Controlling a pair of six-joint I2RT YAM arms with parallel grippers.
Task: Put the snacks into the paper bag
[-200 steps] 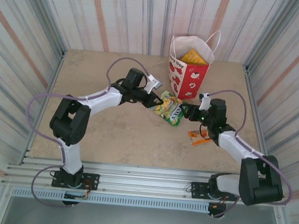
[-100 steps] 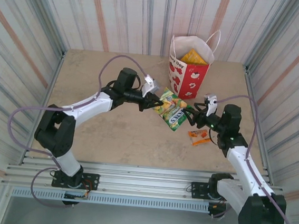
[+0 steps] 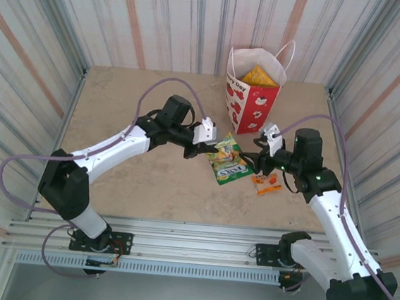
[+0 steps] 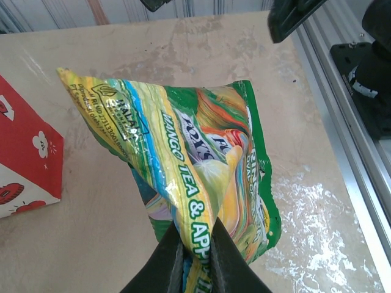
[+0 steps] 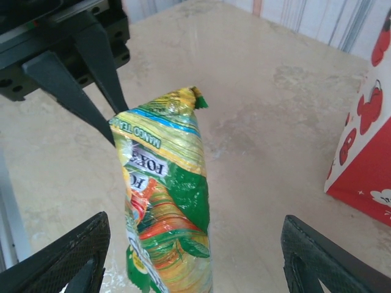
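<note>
shifted nearer, green packet [image 3: 227, 165] clenched in left pincer [image 3: 212, 151] over beige tabletop [image 3: 147, 184]; right pincer [image 3: 260, 156] released; walls [image 3: 55, 37] striped.

At frame centre, the left gripper [image 3: 213, 149] is clamped on a green snack packet [image 3: 228, 168]; the right gripper [image 3: 257, 157] faces it, jaws spread wide.

1 paper bag [image 3: 250, 104]. 3 snacks seen: 1 green-yellow pkt [image 3: 226, 161], 1 orange pkt [image 3: 266, 184] on the table [image 3: 147, 187], 1 yellow-orange pkt [image 3: 258, 76] in the bag. Orange one may be 2 close together, can't tell. 2 robot arms: left arm [image 3: 115, 149], right arm [image 3: 331, 205]. 1 table.
</note>
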